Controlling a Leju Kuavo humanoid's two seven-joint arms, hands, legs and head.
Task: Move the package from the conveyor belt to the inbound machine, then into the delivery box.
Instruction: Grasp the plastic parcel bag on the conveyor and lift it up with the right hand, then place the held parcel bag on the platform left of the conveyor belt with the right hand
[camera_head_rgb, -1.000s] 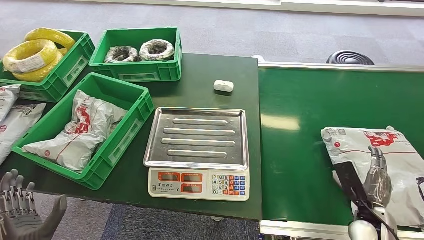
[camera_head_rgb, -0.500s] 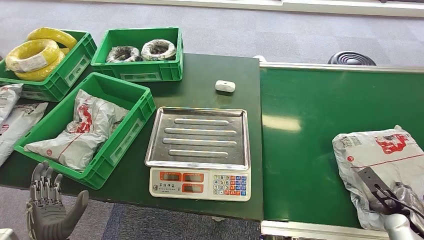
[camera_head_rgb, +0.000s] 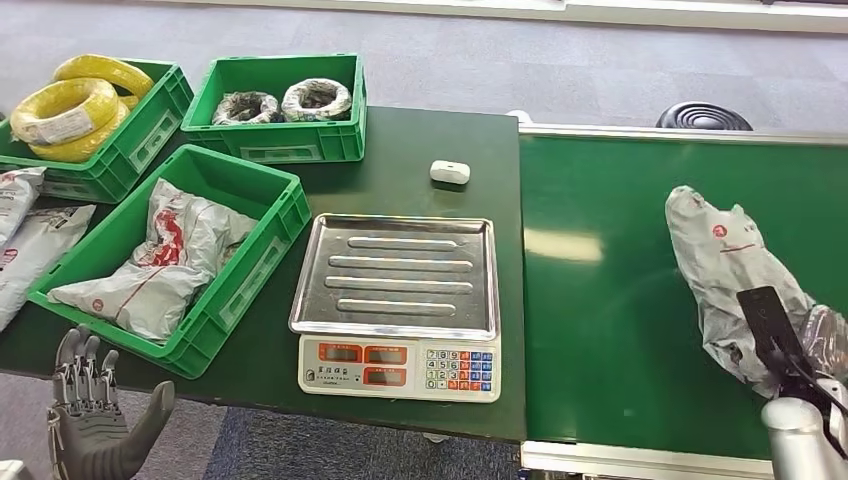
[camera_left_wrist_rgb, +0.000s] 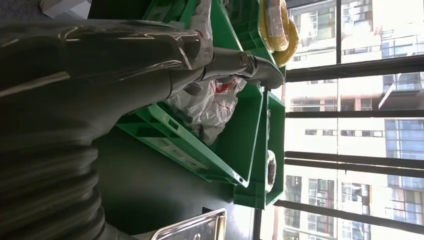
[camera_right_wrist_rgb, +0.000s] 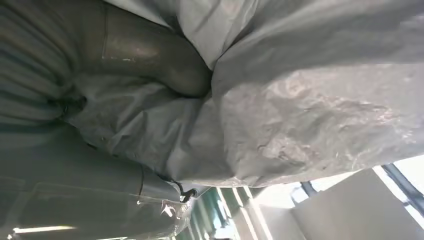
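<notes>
Your head view looks forward and down from high over the counter (camera_head_rgb: 420, 140) and conveyor belt (camera_head_rgb: 610, 300). Your left wrist view, turned sideways, sits near the counter's front-left corner, sharing the green crate (camera_left_wrist_rgb: 200, 150). Your right wrist view presses against the package (camera_right_wrist_rgb: 310, 110).

Three green crates (camera_head_rgb: 215, 265) sit on the desk (camera_head_rgb: 420, 140), with one scale (camera_head_rgb: 398, 305) and one small white device (camera_head_rgb: 449, 172). Two yellow cable coils (camera_head_rgb: 60, 110), two dark wire coils (camera_head_rgb: 282, 102), and four grey packages (camera_head_rgb: 735, 275) are visible.
</notes>
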